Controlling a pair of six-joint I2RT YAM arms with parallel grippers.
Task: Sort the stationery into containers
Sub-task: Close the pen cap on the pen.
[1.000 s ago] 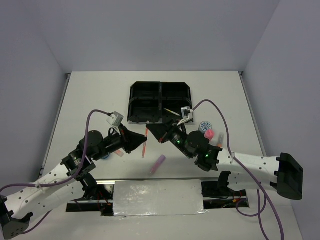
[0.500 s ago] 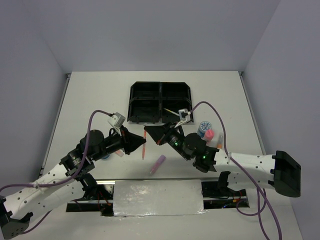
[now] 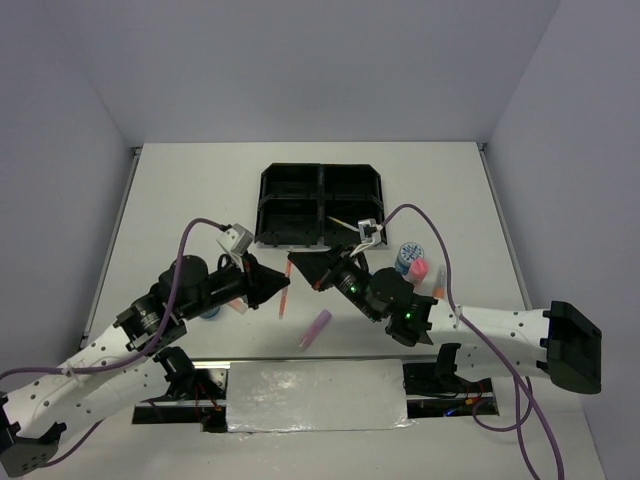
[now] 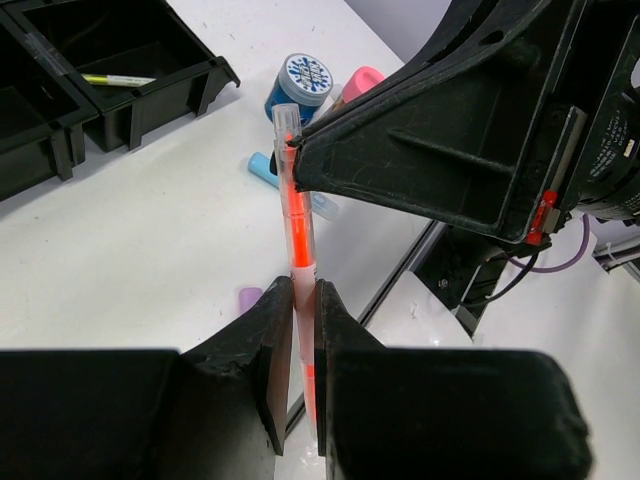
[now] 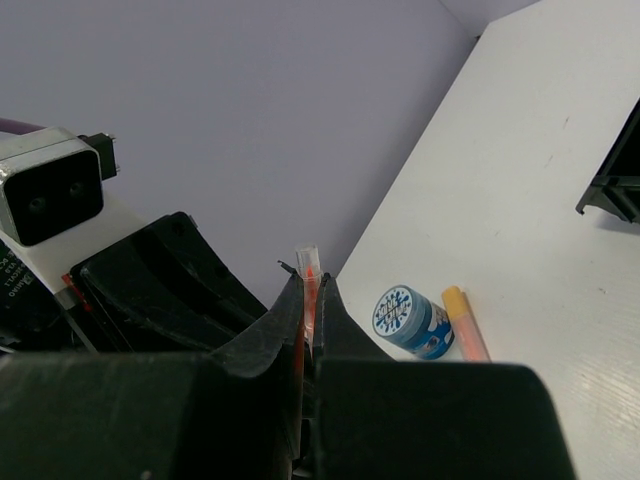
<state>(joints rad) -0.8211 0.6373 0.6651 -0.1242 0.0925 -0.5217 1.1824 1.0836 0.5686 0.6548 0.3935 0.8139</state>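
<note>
The tabletop [image 3: 180, 190] carries the tray [image 3: 321, 200] at 12 o'clock, with four compartments set two by two. The pincers meet tip to tip below it.

- Left pincer [image 4: 300, 290]: clamped on the lower half of the pink pen [image 4: 294, 210].
- Right pincer [image 5: 310, 290]: clamped on the upper end of the same pen.
- The pink pen is clear of the tabletop.

One roll [image 3: 410, 253] stands at 3 o'clock of the pincers, with the bottle [image 3: 419, 268] just beside it at 5 o'clock. A second roll [image 5: 410, 320] sits just beside the orange marker [image 5: 465, 322], near the left arm. The purple marker [image 3: 317, 328] lies at 6 o'clock of the pincers. The yellow pen [image 3: 343, 222] lies in the tray's 4 o'clock compartment.
</note>
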